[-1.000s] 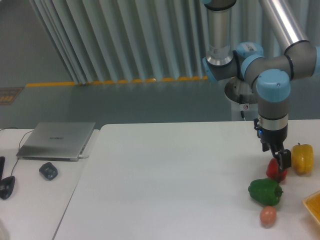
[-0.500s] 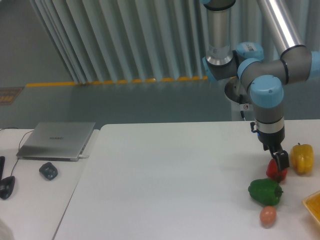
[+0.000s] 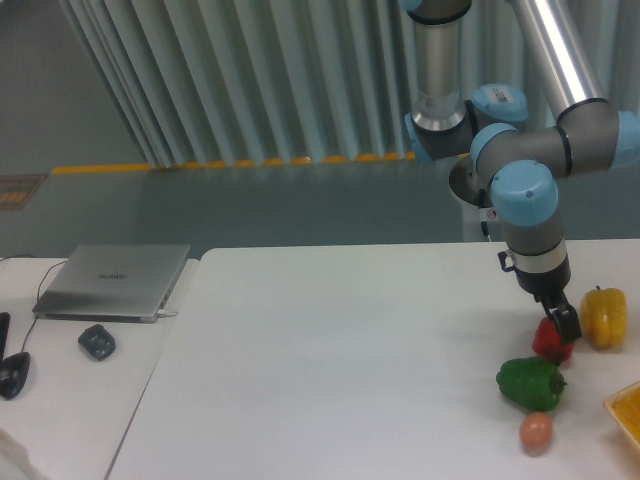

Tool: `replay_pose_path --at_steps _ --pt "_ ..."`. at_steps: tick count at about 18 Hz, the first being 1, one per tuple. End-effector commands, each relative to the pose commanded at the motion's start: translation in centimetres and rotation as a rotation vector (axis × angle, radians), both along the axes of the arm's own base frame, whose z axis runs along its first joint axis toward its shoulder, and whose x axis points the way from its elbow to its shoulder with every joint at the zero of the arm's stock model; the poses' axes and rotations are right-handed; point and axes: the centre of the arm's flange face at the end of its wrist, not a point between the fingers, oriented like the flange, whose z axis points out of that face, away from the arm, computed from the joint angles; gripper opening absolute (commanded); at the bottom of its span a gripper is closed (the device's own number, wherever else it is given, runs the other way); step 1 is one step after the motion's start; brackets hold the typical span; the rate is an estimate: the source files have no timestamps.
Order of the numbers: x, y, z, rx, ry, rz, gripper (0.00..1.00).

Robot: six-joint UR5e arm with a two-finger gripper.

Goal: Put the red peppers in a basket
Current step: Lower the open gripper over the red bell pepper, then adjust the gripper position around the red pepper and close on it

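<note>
The gripper (image 3: 566, 326) is lowered at the right side of the white table (image 3: 340, 360), with its dark fingers directly over the top of the red pepper (image 3: 549, 343). The fingers overlap the pepper's upper right part, and the rest of the pepper shows below and to the left of them. From this view it cannot be determined whether the fingers are spread, closed, or gripping the pepper, nor whether they actually touch it. The red pepper rests on the table, just beside the yellow pepper (image 3: 604, 317) on its right and just above the green pepper (image 3: 531, 383), which lies nearer the camera. A small orange-pink egg-shaped item (image 3: 536, 431) sits below the green pepper, close to it. The basket (image 3: 628, 409) shows only as an orange-yellow corner at the right edge of the frame, below the yellow pepper and apart from the red pepper. On the left, a lower grey surface holds a closed laptop (image 3: 113, 281), with a dark mouse (image 3: 97, 341) near its front edge.
</note>
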Motion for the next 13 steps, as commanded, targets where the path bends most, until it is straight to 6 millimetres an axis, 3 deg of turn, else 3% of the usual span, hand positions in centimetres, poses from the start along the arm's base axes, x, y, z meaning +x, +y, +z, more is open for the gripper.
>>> replay_pose_path --at_steps 4,10,13 --pt "-1.9 -0.5 0.3 0.156 -0.080 0.356 1.00" --pt "-1.4 -1.0 -1.1 0.145 -0.090 0.524 1.00" --pt "-1.0 -1.0 -1.6 0.131 -0.089 0.524 1.00"
